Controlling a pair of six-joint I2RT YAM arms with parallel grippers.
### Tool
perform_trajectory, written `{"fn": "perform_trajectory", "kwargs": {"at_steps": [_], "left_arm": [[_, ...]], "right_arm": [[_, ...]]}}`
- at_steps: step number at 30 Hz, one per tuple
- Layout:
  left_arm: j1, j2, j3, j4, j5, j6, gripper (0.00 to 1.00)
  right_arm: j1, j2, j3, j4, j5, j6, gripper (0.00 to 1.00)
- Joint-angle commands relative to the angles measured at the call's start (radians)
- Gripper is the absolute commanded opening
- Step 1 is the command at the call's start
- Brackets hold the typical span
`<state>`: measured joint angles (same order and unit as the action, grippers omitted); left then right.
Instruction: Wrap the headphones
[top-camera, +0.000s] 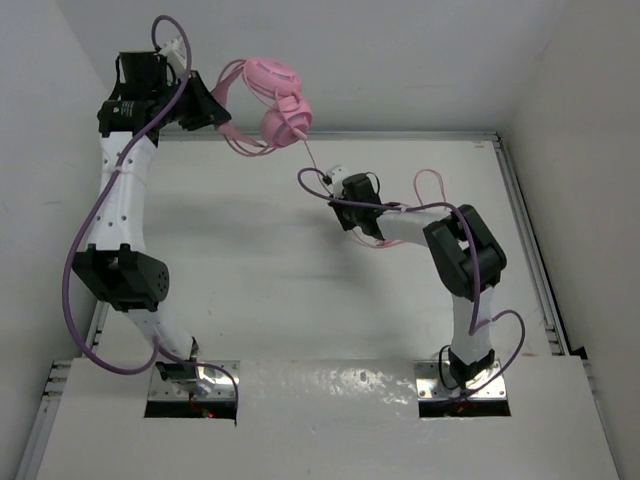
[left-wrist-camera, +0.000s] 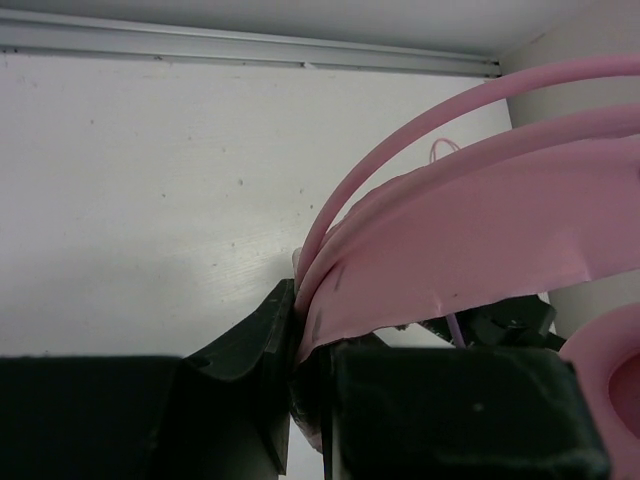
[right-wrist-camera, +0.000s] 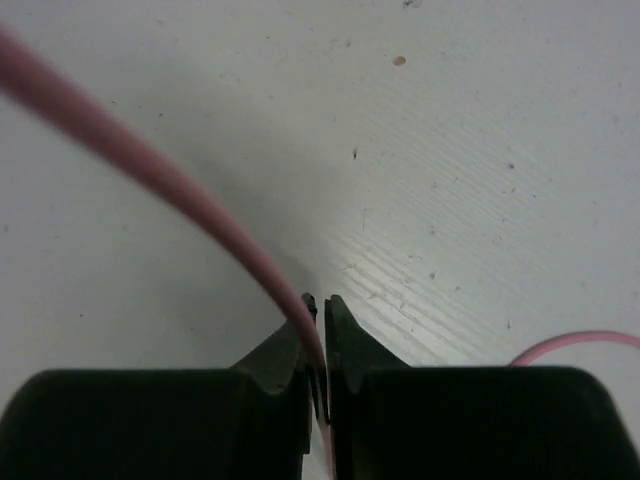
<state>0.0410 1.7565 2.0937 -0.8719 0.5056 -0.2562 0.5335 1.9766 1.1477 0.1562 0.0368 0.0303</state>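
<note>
- My left gripper (top-camera: 213, 108) is clamped on the headband (left-wrist-camera: 450, 250), holding the headphones (top-camera: 275, 95) aloft at far left.
- My right gripper (right-wrist-camera: 318, 335) pinches the cable (right-wrist-camera: 170, 190) tight, near the middle.
- I see no coils around the headphones. Slack cable loops under the right arm (top-camera: 465, 250), so I judge the wrapping barely begun.

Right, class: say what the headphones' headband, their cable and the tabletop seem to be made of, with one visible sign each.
Headband: probably moulded plastic, smooth pink with a soft sheen.
Cable: likely a rubbery plastic sheath, matte pink, bending in a loose curve.
Tabletop: looks like white-painted wood or laminate; faint parallel grain lines and specks show.
</note>
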Motion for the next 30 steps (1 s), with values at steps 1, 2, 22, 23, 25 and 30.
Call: {"fn": "perform_trajectory", "kwargs": {"at_steps": [1,2,22,23,25,30], "left_arm": [[0.029,0.004,0.055,0.091,0.047,-0.092,0.00],[0.045,0.009,0.051,0.097,0.050,-0.118,0.00],[0.069,0.095,-0.101,0.367,-0.488,0.093,0.00],[0.065,0.090,-0.118,0.393,-0.501,0.115,0.00],[0.036,0.075,-0.170,0.415,-0.582,0.194,0.00],[-0.096,0.029,-0.337,0.487,-0.694,0.449,0.00]], "right_arm": [[0.011,0.037,0.070,-0.007,0.034,0.013,0.02],[0.026,0.037,0.079,-0.050,0.029,-0.004,0.00],[0.476,-0.269,0.190,-0.389,0.057,-0.165,0.00],[0.477,-0.277,0.201,-0.398,0.069,-0.161,0.00],[0.476,-0.298,0.242,-0.426,0.072,-0.153,0.00],[0.477,-0.332,0.368,-0.468,0.153,-0.174,0.00]]}}
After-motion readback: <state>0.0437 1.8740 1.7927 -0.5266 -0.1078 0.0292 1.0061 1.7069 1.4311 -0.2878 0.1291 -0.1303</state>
